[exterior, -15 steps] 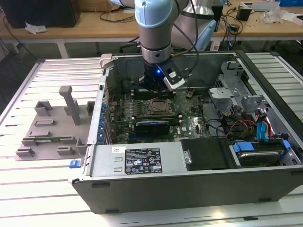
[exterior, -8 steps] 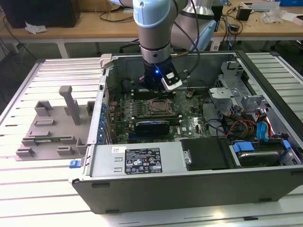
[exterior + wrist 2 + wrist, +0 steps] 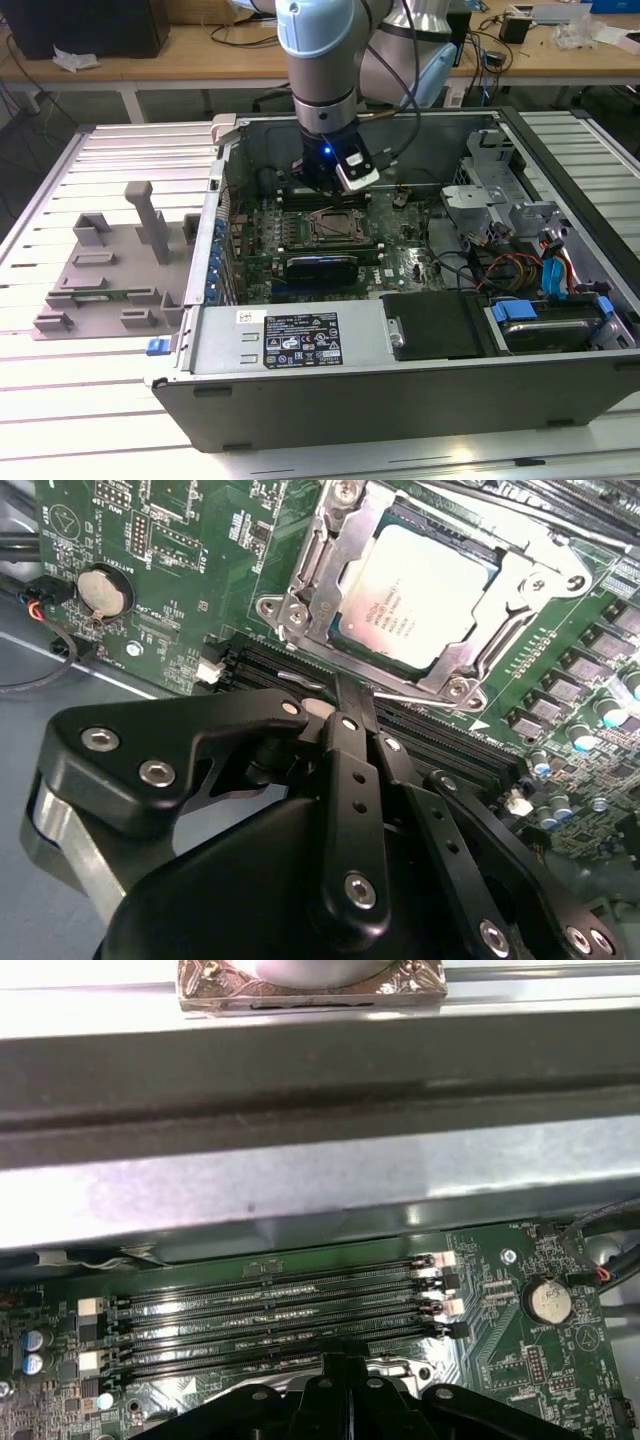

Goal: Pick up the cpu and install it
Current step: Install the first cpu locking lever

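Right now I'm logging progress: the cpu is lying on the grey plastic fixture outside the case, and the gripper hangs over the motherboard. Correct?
Not quite. The cpu sits in the motherboard socket, inside its metal frame, as the second wrist view shows. It is not on the grey plastic fixture, which stands outside the case in the exterior view. The gripper does hang over the motherboard.

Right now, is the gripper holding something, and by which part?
Nothing is held. The black gripper has its fingers shut together with nothing between them. The small square silver-topped cpu lies apart, in the metal-framed motherboard socket.
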You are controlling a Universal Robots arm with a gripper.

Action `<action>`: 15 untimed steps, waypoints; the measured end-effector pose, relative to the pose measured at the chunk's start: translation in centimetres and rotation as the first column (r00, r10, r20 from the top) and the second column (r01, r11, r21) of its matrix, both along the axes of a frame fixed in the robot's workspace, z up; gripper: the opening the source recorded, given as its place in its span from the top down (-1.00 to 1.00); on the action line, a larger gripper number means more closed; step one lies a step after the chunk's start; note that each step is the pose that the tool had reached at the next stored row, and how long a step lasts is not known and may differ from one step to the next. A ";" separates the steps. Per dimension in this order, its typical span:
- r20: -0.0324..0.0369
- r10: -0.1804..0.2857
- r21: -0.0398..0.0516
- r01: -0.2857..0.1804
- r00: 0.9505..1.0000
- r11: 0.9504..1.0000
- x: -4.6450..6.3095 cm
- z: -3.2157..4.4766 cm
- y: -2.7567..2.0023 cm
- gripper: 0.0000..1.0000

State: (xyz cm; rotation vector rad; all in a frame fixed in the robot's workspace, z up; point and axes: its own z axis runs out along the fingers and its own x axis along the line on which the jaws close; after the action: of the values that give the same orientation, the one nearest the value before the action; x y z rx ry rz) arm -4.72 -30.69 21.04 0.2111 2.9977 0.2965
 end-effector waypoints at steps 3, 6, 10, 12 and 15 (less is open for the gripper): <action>0.000 -0.015 0.000 0.015 1.000 1.000 -0.1 -0.02 0.07 0.79; 0.000 -0.044 0.000 0.044 0.999 0.999 -0.1 -0.19 0.17 0.79; 0.019 -0.064 0.001 0.064 0.998 0.998 -0.2 -0.33 0.32 0.79; 0.033 -0.071 0.002 0.071 0.997 0.998 -0.5 -0.41 0.56 0.79; 0.038 -0.076 0.002 0.076 0.996 0.997 -0.9 -0.44 0.77 0.79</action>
State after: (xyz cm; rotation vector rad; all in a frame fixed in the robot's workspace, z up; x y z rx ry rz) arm -5.61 -29.92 20.60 0.3152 2.9432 0.2895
